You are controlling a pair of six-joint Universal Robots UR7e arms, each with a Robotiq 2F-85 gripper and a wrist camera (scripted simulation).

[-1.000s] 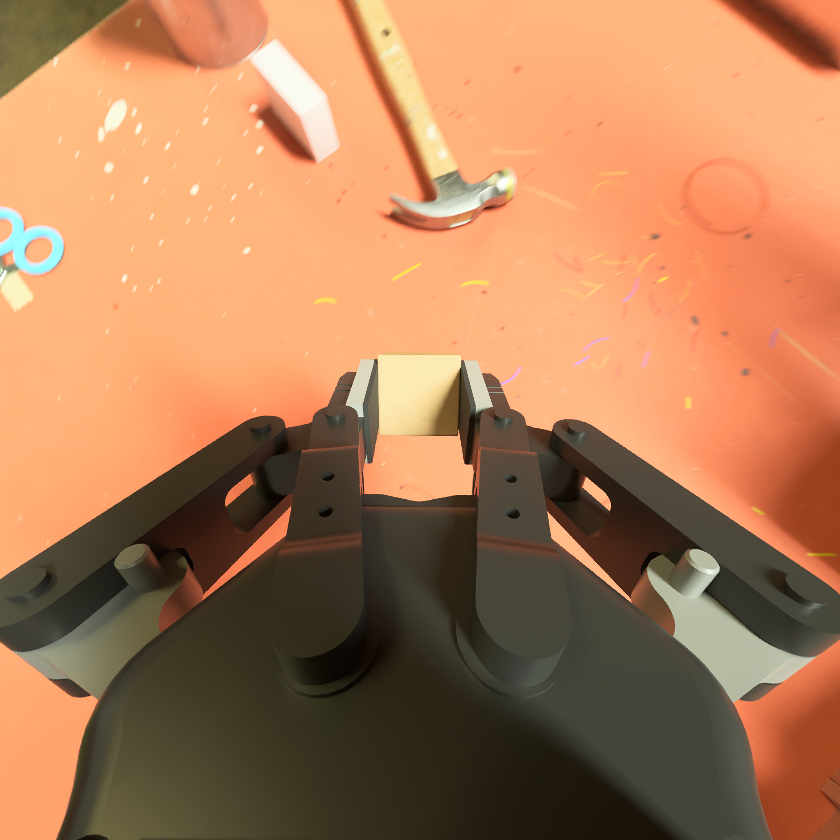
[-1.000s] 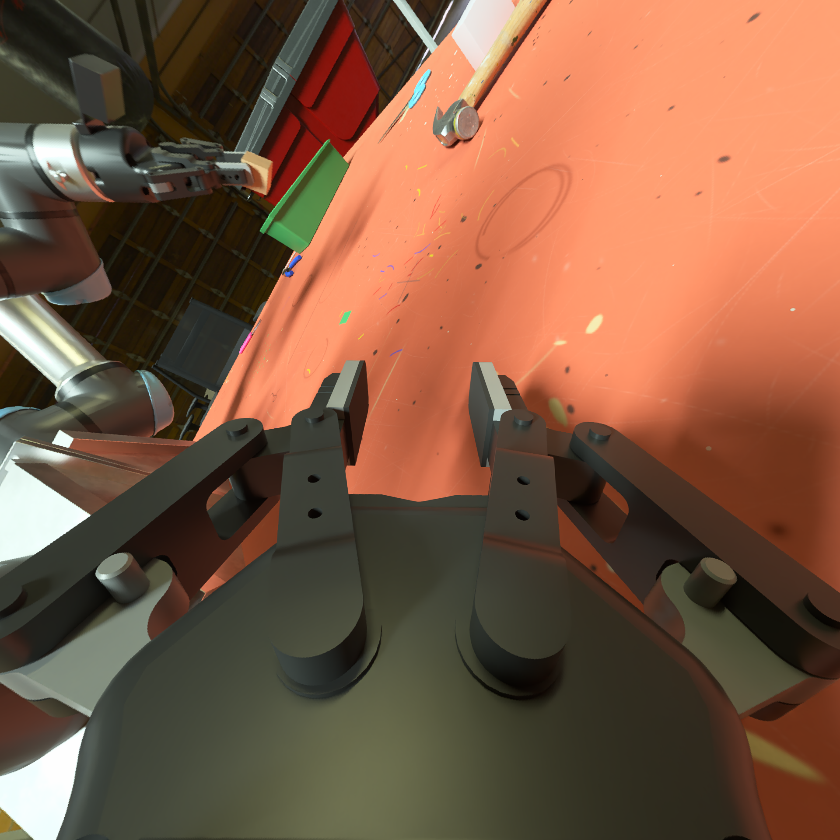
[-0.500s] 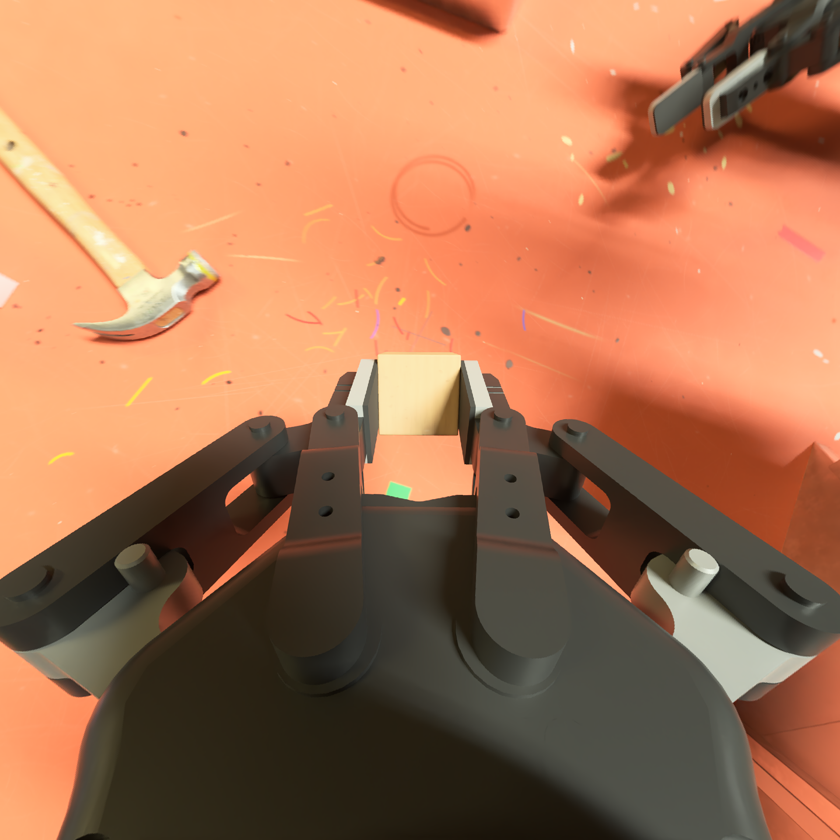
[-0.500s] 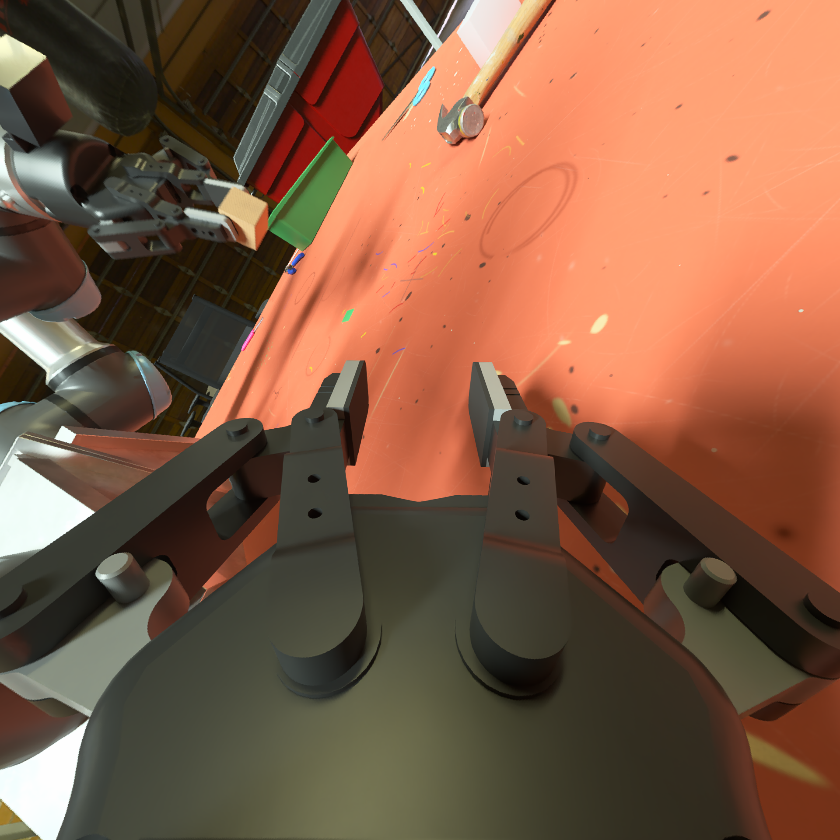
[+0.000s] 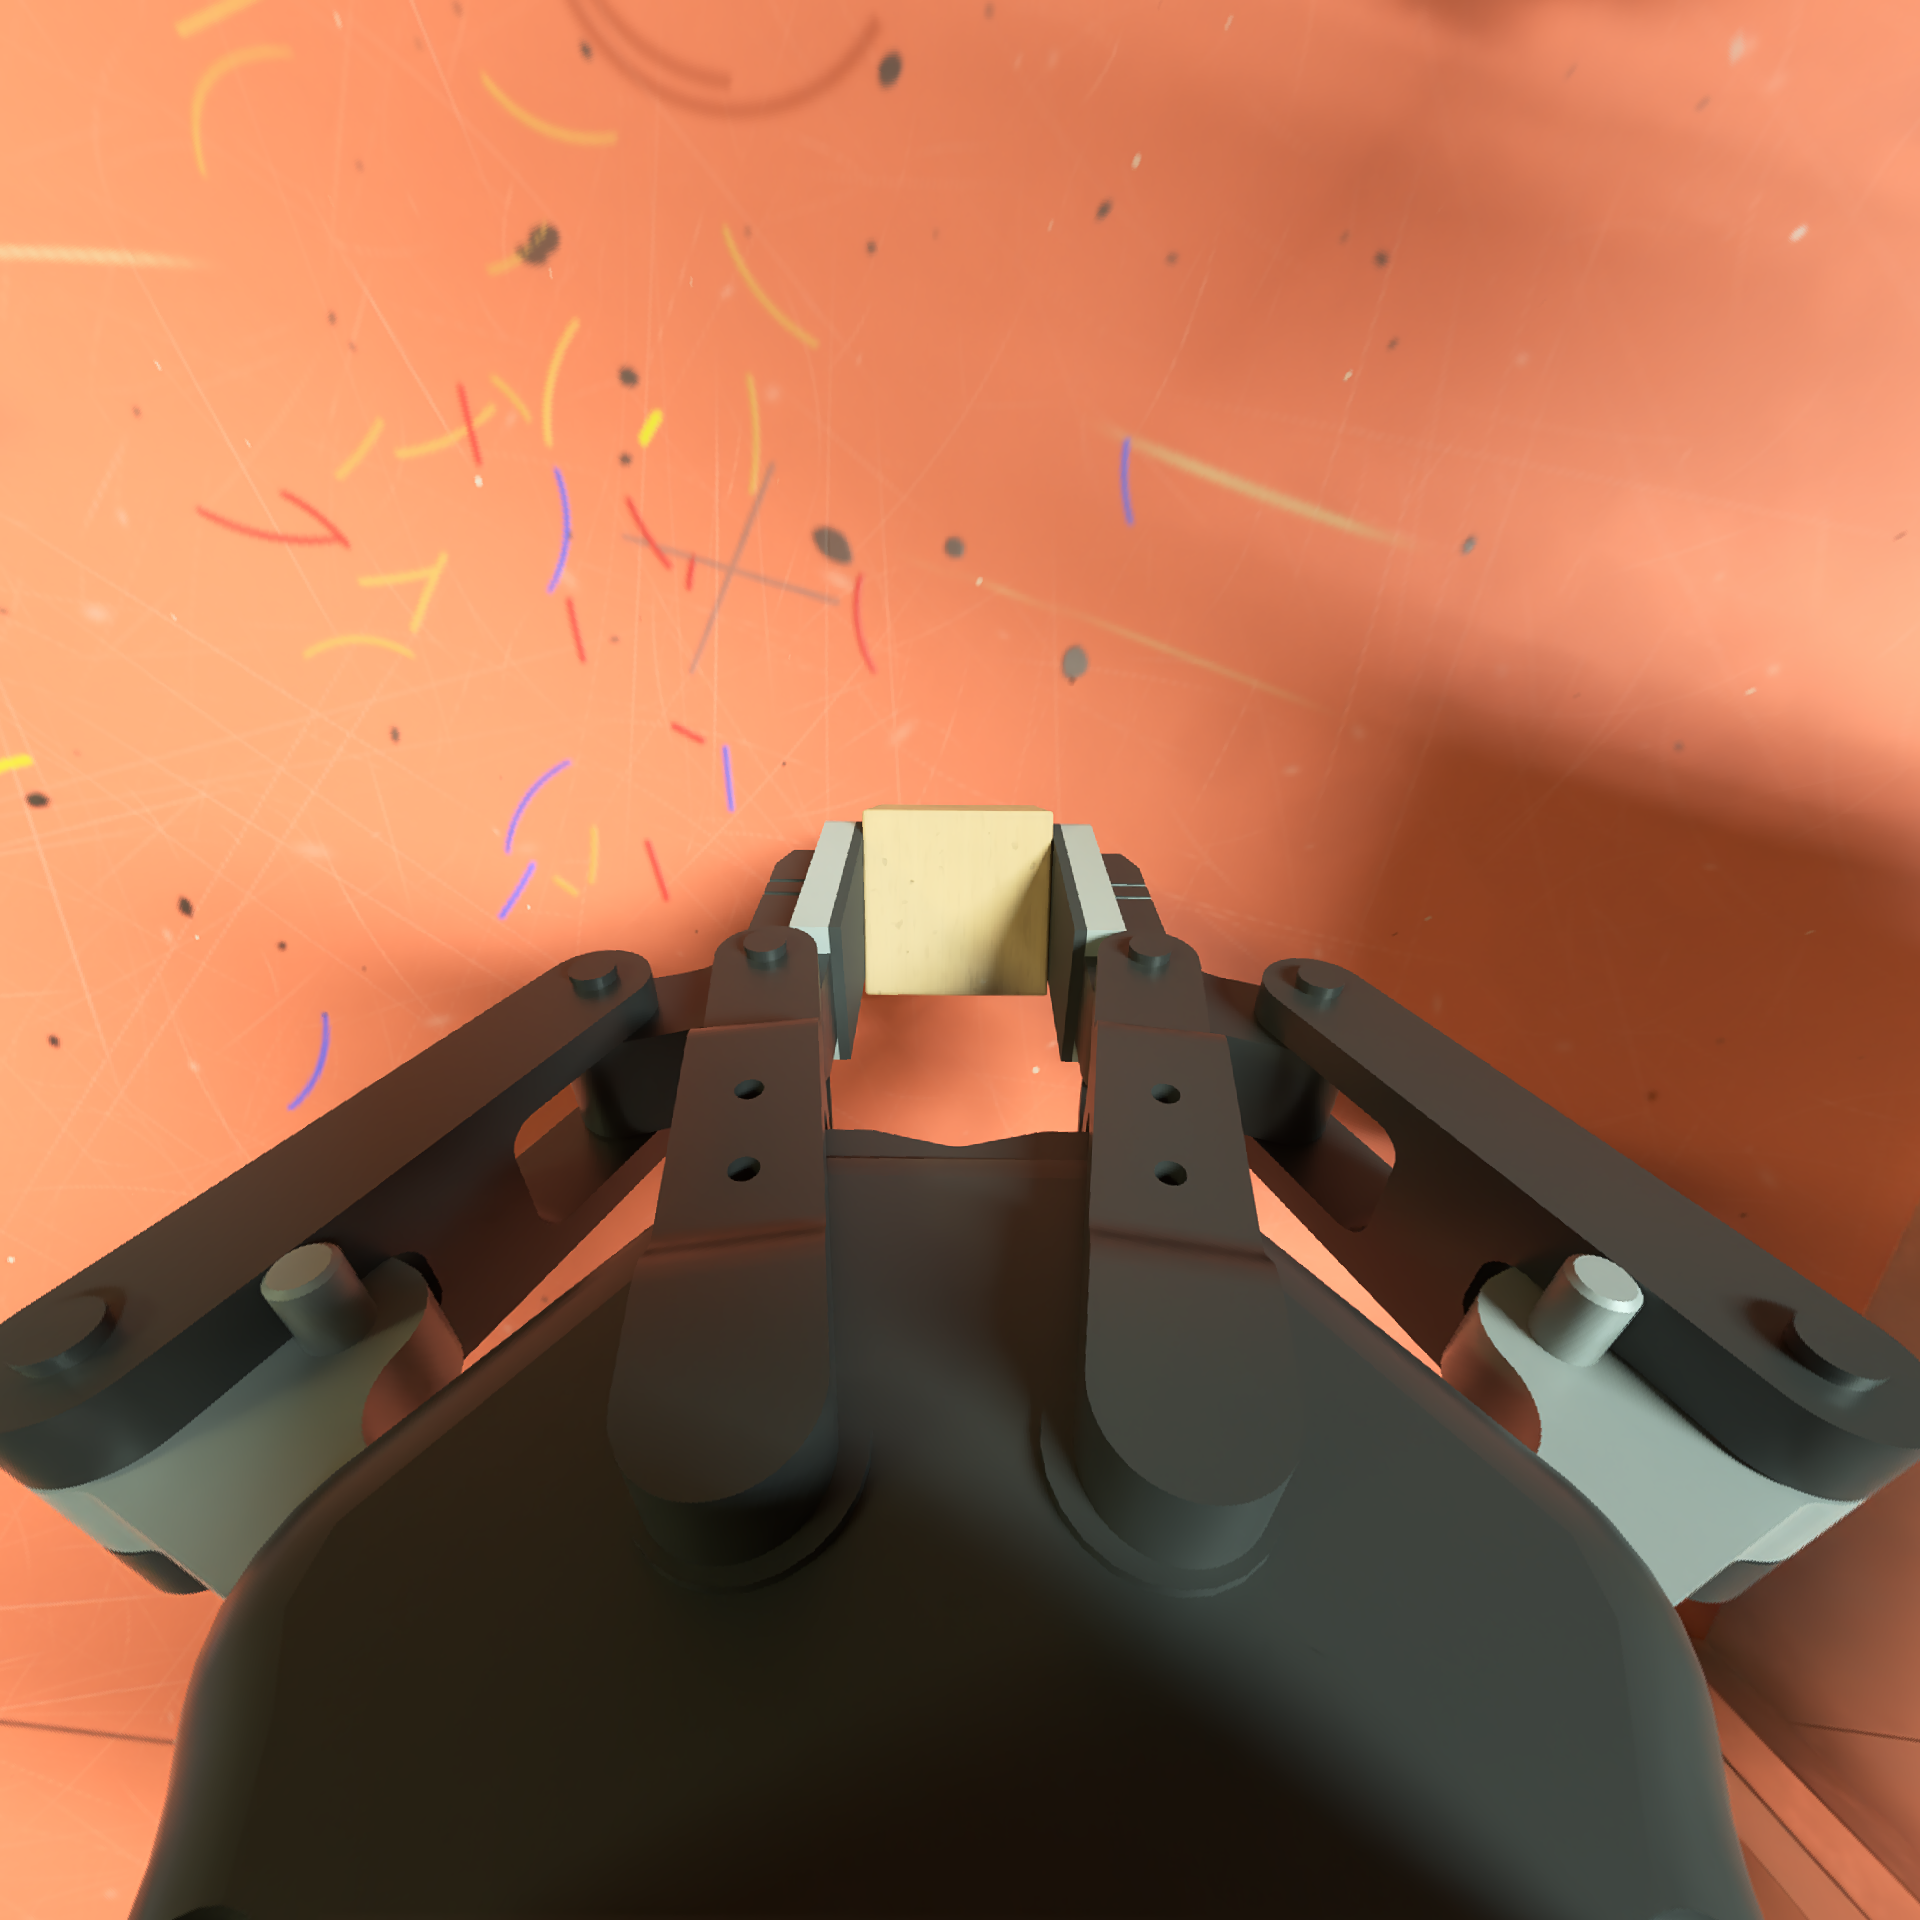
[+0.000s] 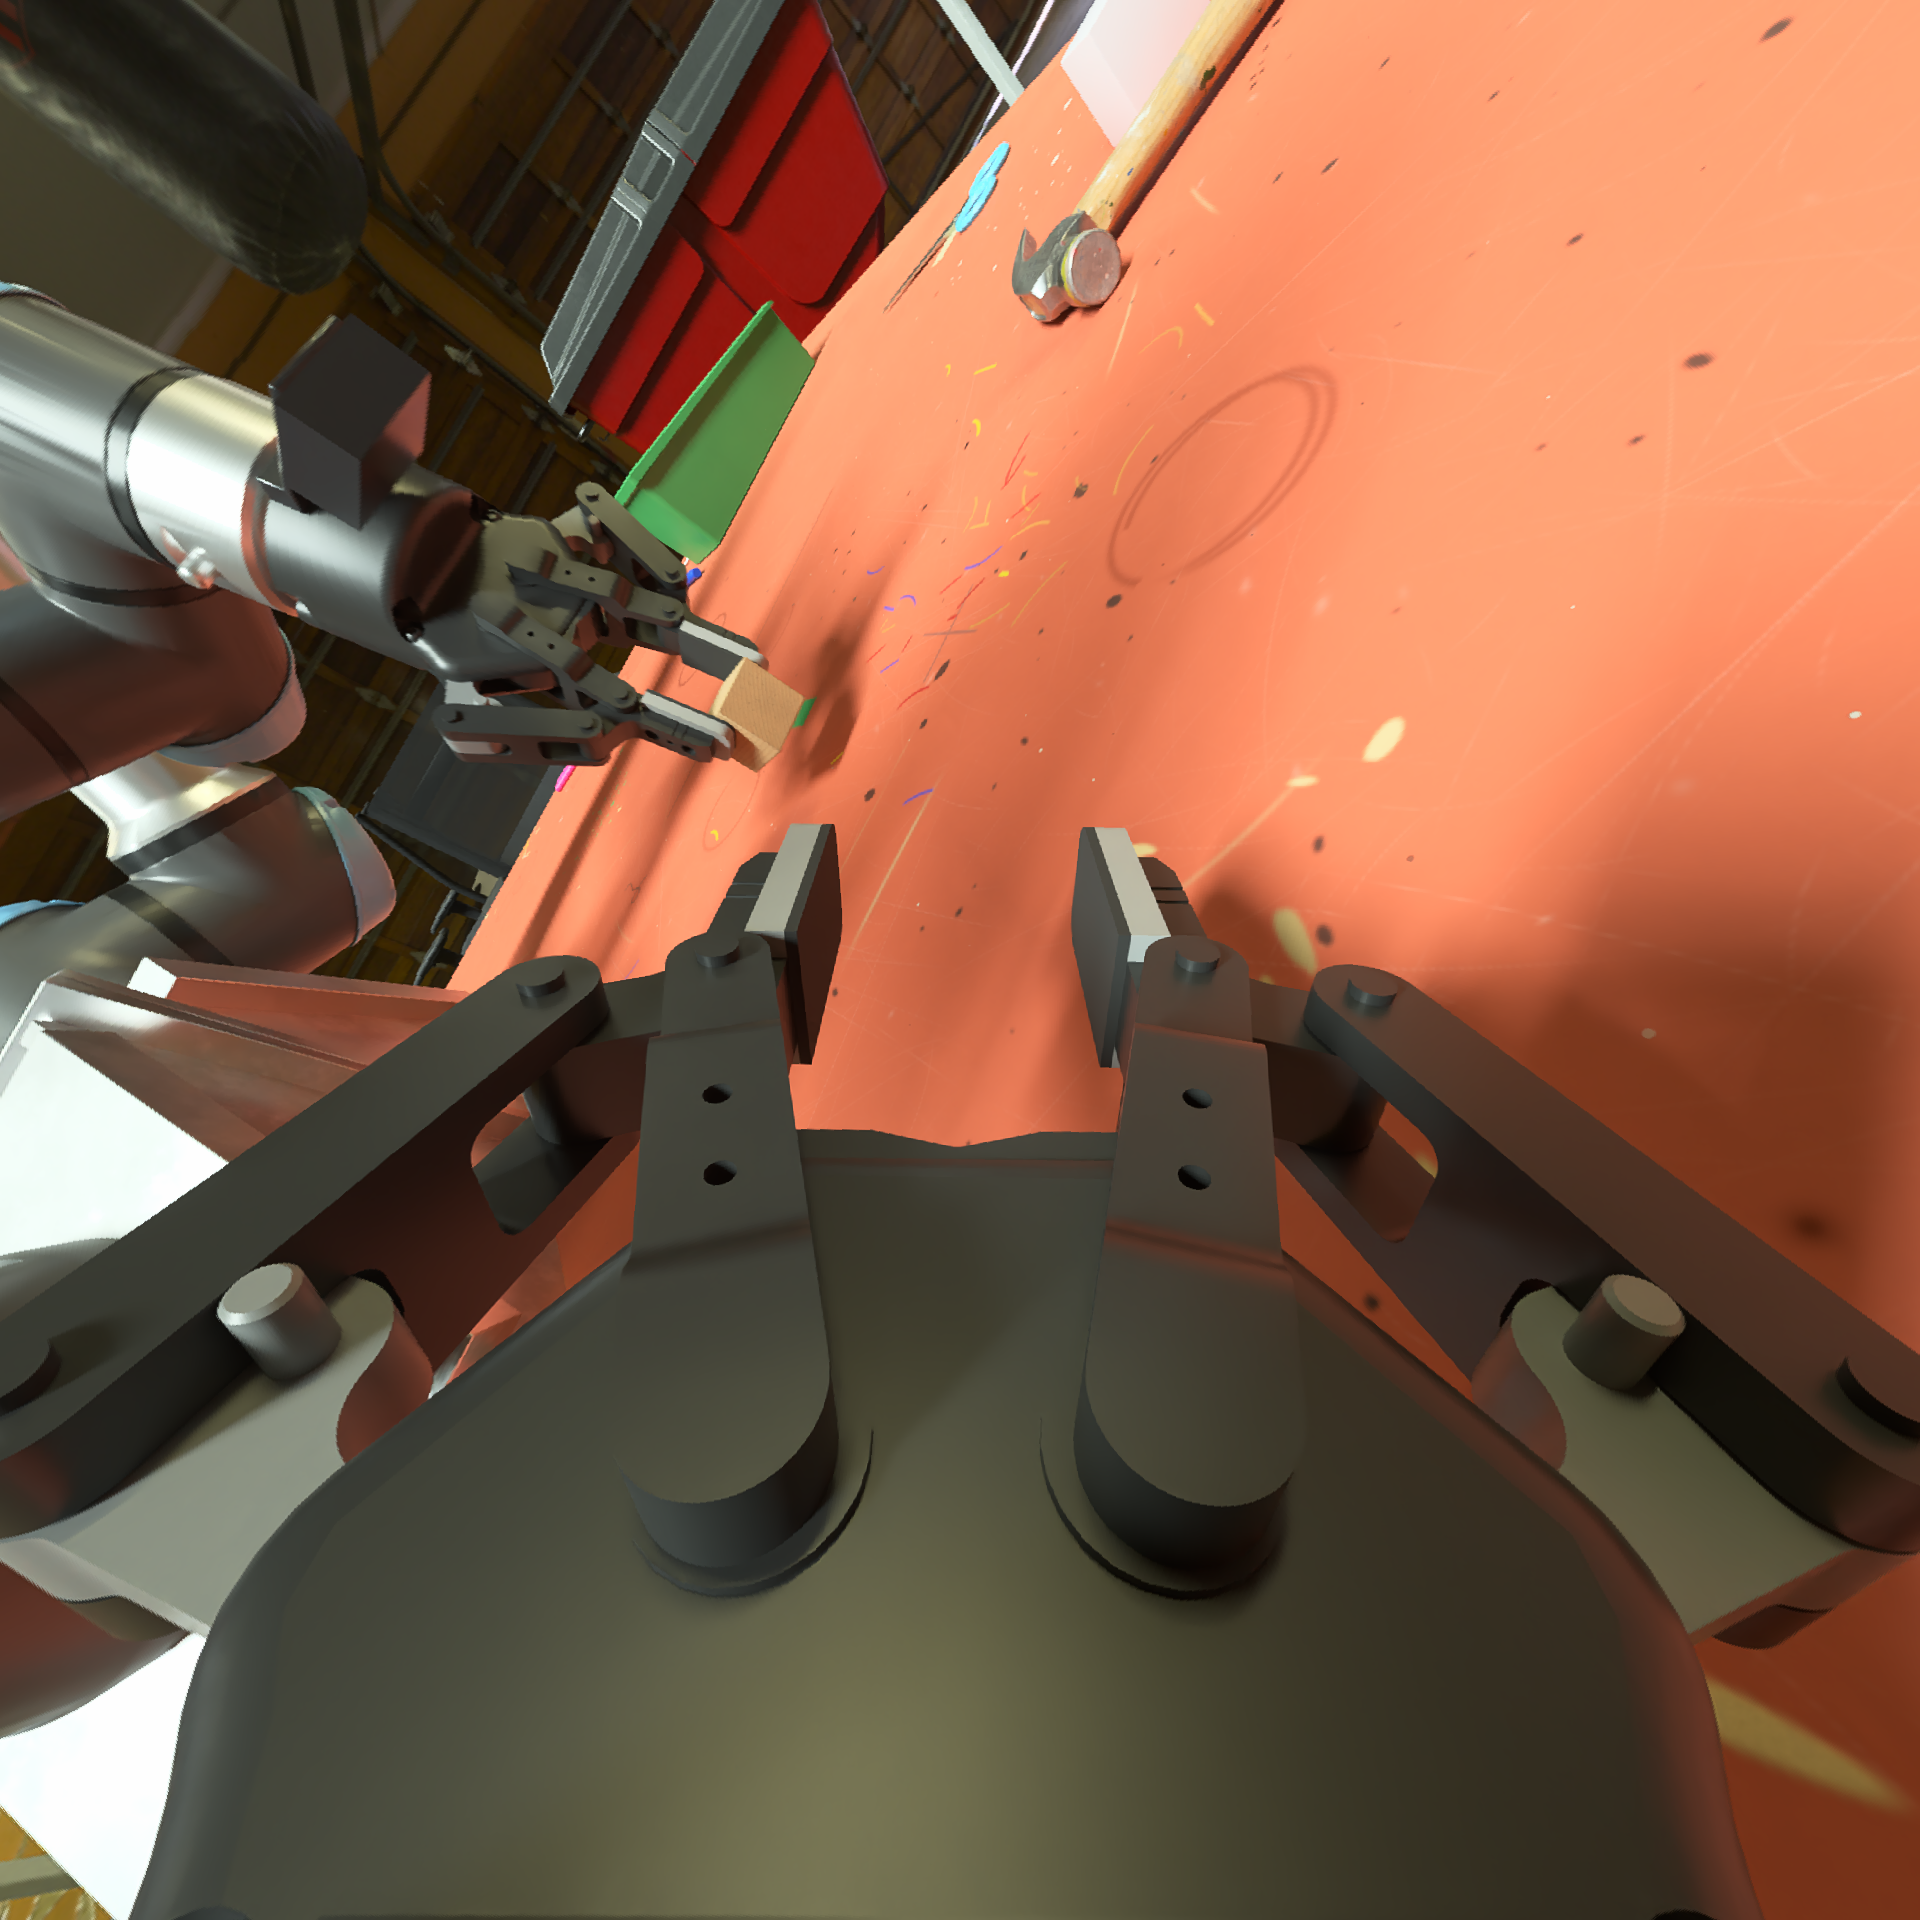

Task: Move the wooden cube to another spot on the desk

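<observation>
Left gripper (image 5: pixel 956 914) pinching the wooden cube (image 5: pixel 954 900), both pads flat on opposite faces, cube at the fingertips. Low over the orange desk (image 5: pixel 1351 416); cannot tell if the cube touches it. Scribble marks on the desk from 10 to 12 o'clock of the cube. Right gripper (image 6: pixel 954 925) spread, nothing between the fingers, hovering over the desk. From its camera the cube sits at 11 o'clock, hammer (image 6: pixel 1070 272) at 12 o'clock, green bin (image 6: pixel 717 447) off the desk edge beyond the cube.
</observation>
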